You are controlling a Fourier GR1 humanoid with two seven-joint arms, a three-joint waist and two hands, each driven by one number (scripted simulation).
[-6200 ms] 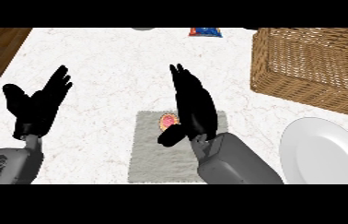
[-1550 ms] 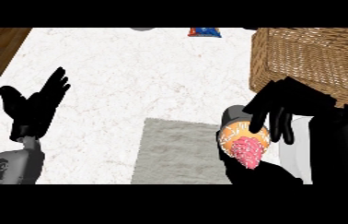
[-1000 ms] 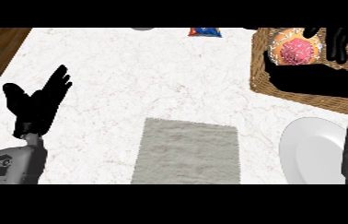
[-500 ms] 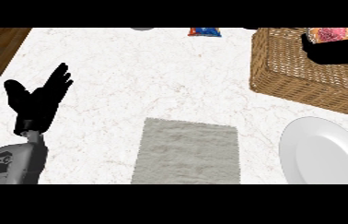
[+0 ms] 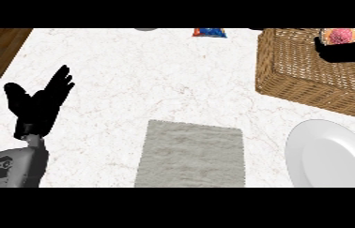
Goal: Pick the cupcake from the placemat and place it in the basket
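The cupcake (image 5: pixel 340 34), pink-frosted with an orange wrapper, is over the wicker basket (image 5: pixel 291 74) at the view's top right corner. My right hand (image 5: pixel 334 53) shows only as a black shape wrapped against the cupcake's lower side, inside the basket's outline; the rest of it is cut off by the right edge. The grey placemat (image 5: pixel 190 154) lies bare at the lower middle of the white counter. My left hand (image 5: pixel 40 105) rests open at the left edge, fingers up, far from the placemat.
A white plate (image 5: pixel 326 152) lies at the lower right, beside the placemat. A blue and red packet (image 5: pixel 209 32) and a small grey object (image 5: pixel 145 29) sit at the counter's far edge. The counter's left edge (image 5: pixel 10 46) shows wood beyond it.
My right hand lifted the cupcake off the placemat and carried it up and right, over the basket. In the last half second it has barely moved. The left hand has stayed put.
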